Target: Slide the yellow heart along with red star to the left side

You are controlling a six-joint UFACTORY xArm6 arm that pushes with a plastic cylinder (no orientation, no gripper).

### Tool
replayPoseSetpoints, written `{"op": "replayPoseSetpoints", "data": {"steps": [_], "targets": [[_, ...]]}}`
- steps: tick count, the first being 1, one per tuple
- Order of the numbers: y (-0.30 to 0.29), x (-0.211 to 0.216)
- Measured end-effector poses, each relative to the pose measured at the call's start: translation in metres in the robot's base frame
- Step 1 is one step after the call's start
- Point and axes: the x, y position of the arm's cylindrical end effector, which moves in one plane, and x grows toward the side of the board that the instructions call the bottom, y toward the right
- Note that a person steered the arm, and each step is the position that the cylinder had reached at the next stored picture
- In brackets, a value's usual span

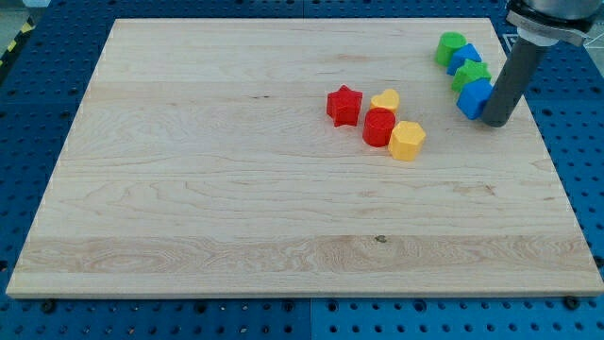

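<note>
Yellow heart [385, 100] lies right of the board's centre, in the far half, flat on the wood. Red star [344, 105] sits just beside it on the left, a narrow gap between the two as far as the view shows. Directly near-side of the heart is a red cylinder [379, 127], touching or almost touching it; a yellow hexagonal block [408, 141] rests against the cylinder's right, near side. These four form one tight cluster. Well apart from them, toward the far right corner, a second group runs in a slanted line: green block [451, 47] farthest, then a blue block [467, 56], a green star-like block [470, 75], and a blue block [475, 98] nearest. My tip [497, 122] stands on the board just right of that nearest blue block, touching it or very close; the rod [512, 80] rises up out of the top of the view. No gripper is fitted, so no open or closed state applies. The wooden board [217, 208] rests on a blue perforated table [576, 142], left half unoccupied by blocks.
</note>
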Motion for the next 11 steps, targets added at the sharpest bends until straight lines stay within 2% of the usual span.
{"op": "replayPoseSetpoints", "data": {"steps": [1,3,5,8,11], "targets": [[0.000,0.028],[-0.034,0.040],[-0.075,0.026],[-0.080,-0.021],[-0.176,-0.024]]}}
